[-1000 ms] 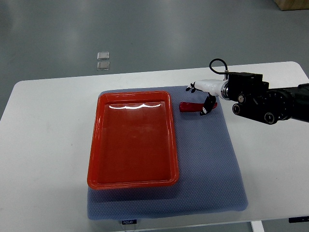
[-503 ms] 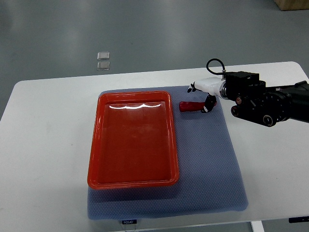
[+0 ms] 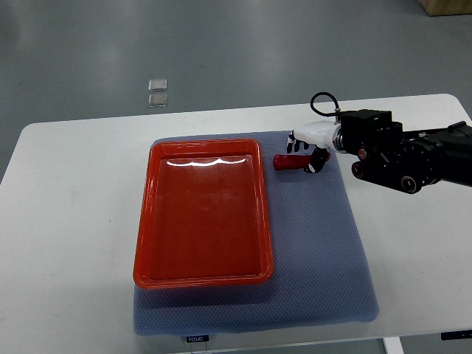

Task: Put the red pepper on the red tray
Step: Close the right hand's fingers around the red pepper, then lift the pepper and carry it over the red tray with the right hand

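Observation:
The red pepper [image 3: 287, 162] lies on the blue-grey mat [image 3: 317, 243], just right of the red tray's far right corner. The red tray [image 3: 147, 221] sits on the mat's left half with nothing in it. My right hand [image 3: 305, 150] reaches in from the right and hovers at the pepper's right end. Its white fingers [image 3: 296, 140] curl above the pepper's far side and the dark thumb sits at its right tip. The fingers are not closed on it. My left arm is out of view.
The mat lies on a white table [image 3: 66, 221] whose far edge borders a grey floor. Two small clear squares [image 3: 157, 92] lie on the floor beyond the table. My dark right forearm [image 3: 405, 155] stretches over the table's right side.
My right hand has shifted slightly left and lowered onto the pepper's right end, its fingers curling closer. The pepper and tray have not moved.

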Robot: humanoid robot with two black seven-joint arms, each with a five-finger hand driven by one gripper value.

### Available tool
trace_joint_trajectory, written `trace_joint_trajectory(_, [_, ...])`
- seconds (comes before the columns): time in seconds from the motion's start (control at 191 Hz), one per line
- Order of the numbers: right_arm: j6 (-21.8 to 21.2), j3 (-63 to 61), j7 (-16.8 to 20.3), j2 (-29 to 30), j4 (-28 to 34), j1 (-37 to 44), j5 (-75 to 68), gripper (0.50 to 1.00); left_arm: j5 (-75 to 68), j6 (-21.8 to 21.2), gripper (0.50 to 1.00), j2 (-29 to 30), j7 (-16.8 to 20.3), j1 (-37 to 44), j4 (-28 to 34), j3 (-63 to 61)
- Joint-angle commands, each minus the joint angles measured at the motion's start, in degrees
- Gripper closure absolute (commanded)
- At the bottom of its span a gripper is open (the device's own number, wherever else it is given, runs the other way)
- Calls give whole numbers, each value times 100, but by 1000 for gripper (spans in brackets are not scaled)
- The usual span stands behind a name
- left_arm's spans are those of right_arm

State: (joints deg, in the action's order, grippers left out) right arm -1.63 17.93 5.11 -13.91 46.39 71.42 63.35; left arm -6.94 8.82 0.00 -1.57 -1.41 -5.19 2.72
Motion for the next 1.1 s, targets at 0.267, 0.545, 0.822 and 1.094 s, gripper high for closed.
trace_joint_trajectory(0.267, [-66, -8, -19, -50, 1, 21, -7, 969, 0, 5, 500, 0, 8, 0, 0, 0])
trace_joint_trajectory(0.545, [-66, -87, -45, -121, -16, 179, -42, 987, 0, -3, 500, 0, -1, 0, 0, 0])
trace_joint_trajectory(0.822, [-57, -114, -194, -121, 36, 610, -77, 985, 0, 5, 500, 0, 8, 0, 0, 0])
trace_joint_trajectory(1.094, [-39, -228, -300, 503, 124, 908, -95, 977, 0, -3, 500, 0, 8, 0, 0, 0])
